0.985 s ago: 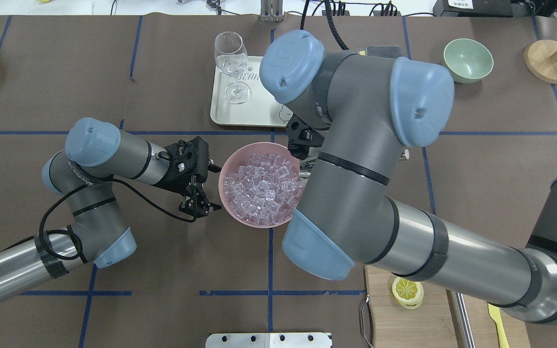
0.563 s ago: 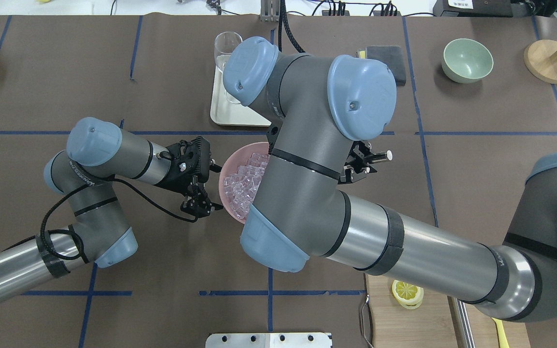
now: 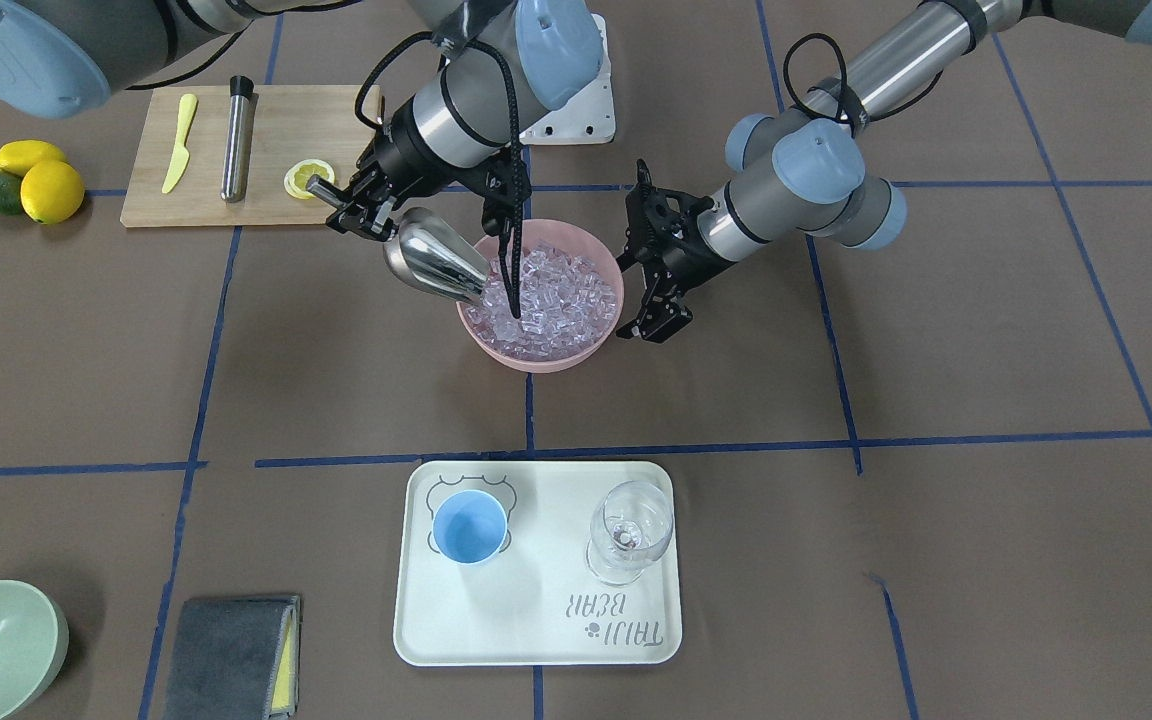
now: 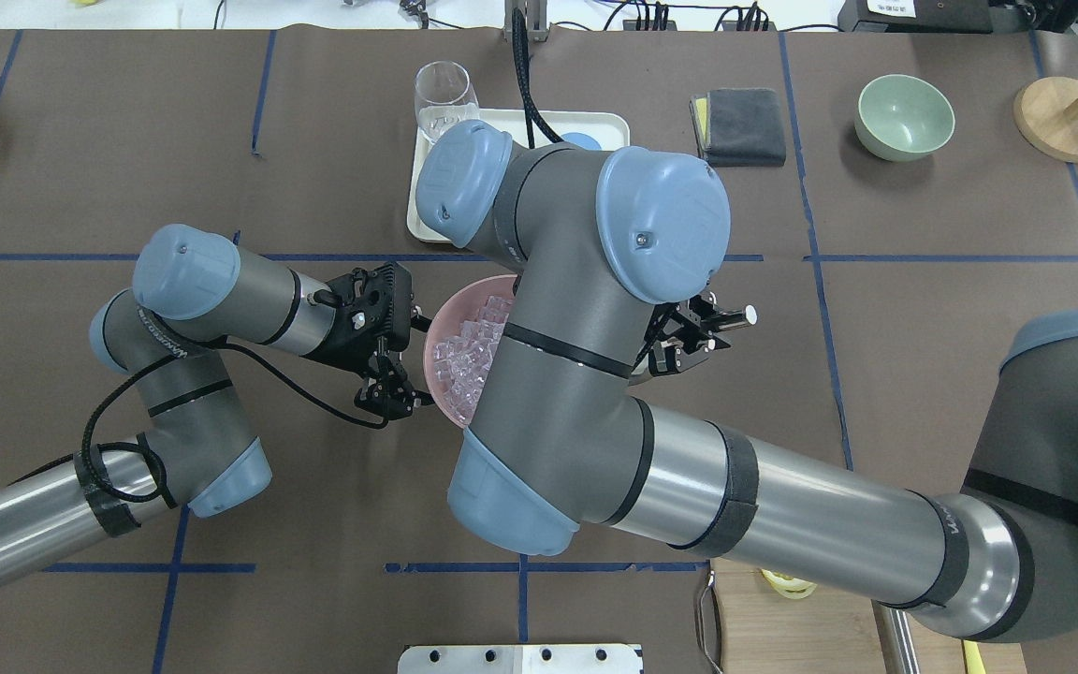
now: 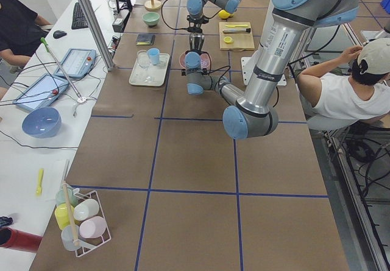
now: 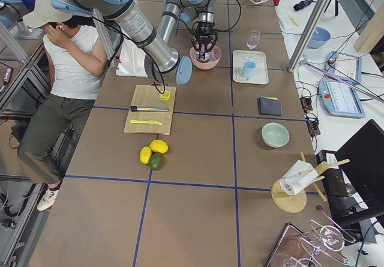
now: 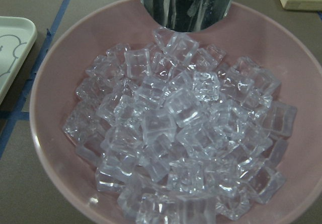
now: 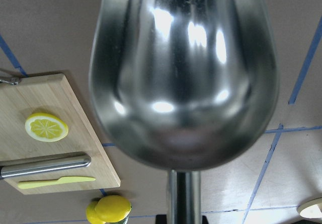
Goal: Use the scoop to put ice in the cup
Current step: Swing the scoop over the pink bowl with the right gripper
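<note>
**Visitor:** What is the right gripper (image 3: 354, 208) doing?

**Guide:** It is clamping the thin rod handle of the scoop (image 3: 431, 262). The scoop is tilting mouth-down over the rim of the pink bowl (image 3: 536, 362), which is sitting near the middle of the bench. The scoop's lip is just above the ice (image 3: 548, 295) heaped in that bowl. I cannot tell whether any cubes are lying inside the trough.

**Visitor:** And the left gripper (image 3: 650, 326)?

**Guide:** It is hovering just beside the opposite side of the bowl, with its jaws standing wide apart and gripping nothing.

**Visitor:** Where is the cup (image 3: 469, 528) standing?

**Guide:** It is standing upright on the white tray (image 3: 536, 640), toward the bench edge farthest from the robot and well apart from the bowl. A wine glass (image 3: 629, 530) is sharing the same tray, near the cup.
</note>
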Motion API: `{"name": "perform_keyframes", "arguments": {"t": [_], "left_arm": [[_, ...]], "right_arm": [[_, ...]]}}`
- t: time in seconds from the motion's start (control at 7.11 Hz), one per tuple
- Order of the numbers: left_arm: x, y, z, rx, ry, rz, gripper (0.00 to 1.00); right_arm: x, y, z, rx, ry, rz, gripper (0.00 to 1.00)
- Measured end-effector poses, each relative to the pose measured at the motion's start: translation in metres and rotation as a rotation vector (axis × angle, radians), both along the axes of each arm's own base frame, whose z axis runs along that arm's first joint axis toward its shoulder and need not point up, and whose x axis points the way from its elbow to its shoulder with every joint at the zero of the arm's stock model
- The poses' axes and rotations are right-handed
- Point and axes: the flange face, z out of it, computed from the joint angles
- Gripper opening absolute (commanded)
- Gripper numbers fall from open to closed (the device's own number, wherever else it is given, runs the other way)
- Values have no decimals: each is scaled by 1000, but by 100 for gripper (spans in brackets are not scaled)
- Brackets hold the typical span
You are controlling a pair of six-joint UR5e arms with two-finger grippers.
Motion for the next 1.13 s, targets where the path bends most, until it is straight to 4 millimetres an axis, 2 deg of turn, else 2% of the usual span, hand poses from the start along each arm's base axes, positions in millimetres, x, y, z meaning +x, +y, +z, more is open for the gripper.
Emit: {"name": "perform_keyframes", "arguments": {"t": [0.7,1.13], "left_arm": [[0,0,0,0,1,1,100],[0,0,0,0,1,1,100]], "right_arm": [[5,3,-13,7,22,-36,0],[-9,-2,-13,-3,52,-42,0]]}}
